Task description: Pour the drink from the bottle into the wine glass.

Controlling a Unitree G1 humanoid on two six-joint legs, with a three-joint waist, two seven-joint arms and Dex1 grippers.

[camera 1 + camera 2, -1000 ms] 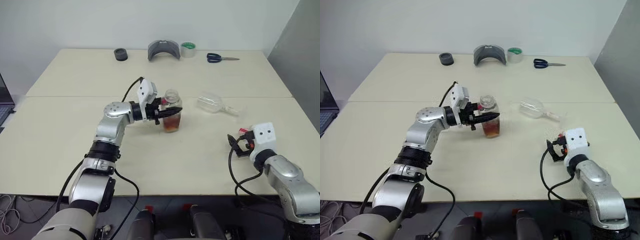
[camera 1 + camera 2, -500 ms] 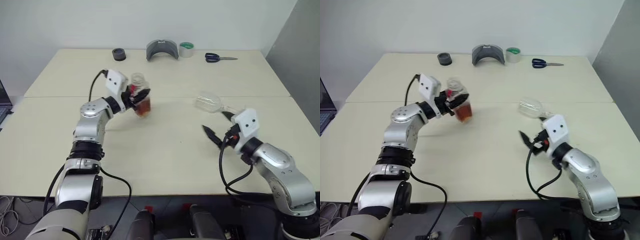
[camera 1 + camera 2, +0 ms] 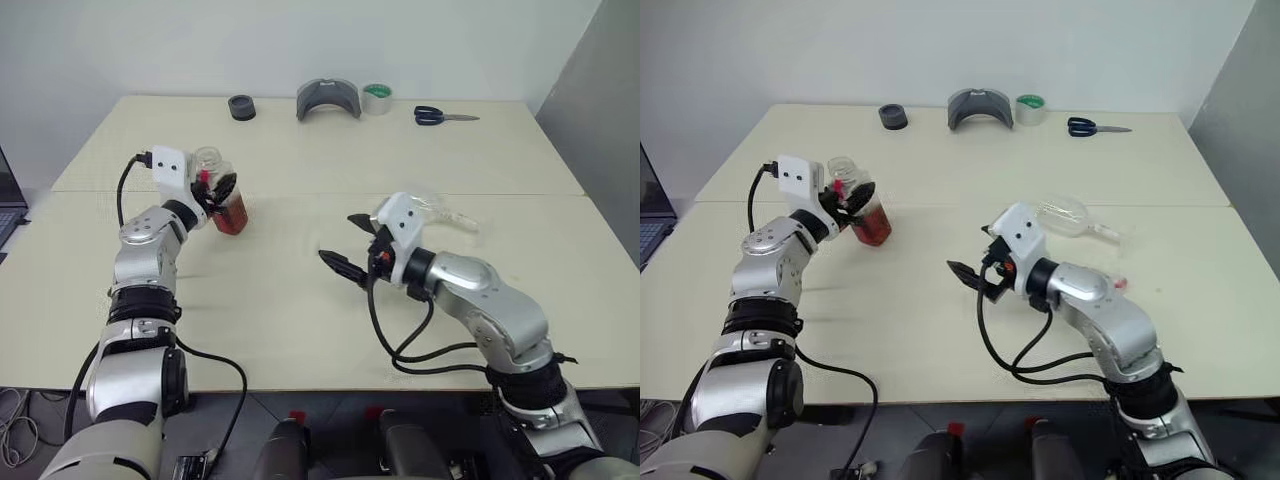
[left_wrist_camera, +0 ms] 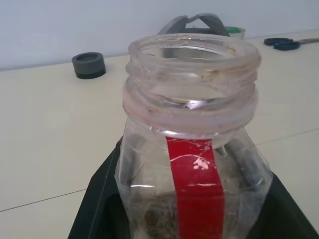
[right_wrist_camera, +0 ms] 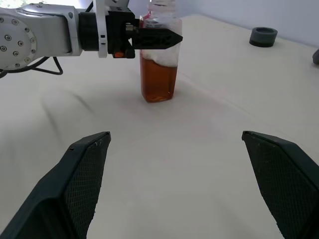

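Tabletop — left wrist shows bottle point(image 4: 192, 149) uncapped (red strip).

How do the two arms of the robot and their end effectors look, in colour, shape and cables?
Both arms have rounded silver-grey metallic shells with black joint rings. Each wrist carries a white boxy camera housing. The left end effector and right end effector each have two black tapered fingers with a fine mesh texture inside. Loose black cables loop along each forearm.

I see bare desk point(image 3: 290, 290) mid-frame between right gripper point(image 3: 345, 243) and bottle point(image 3: 228, 200); wine glass point(image 3: 430, 208) blocks right-centre.
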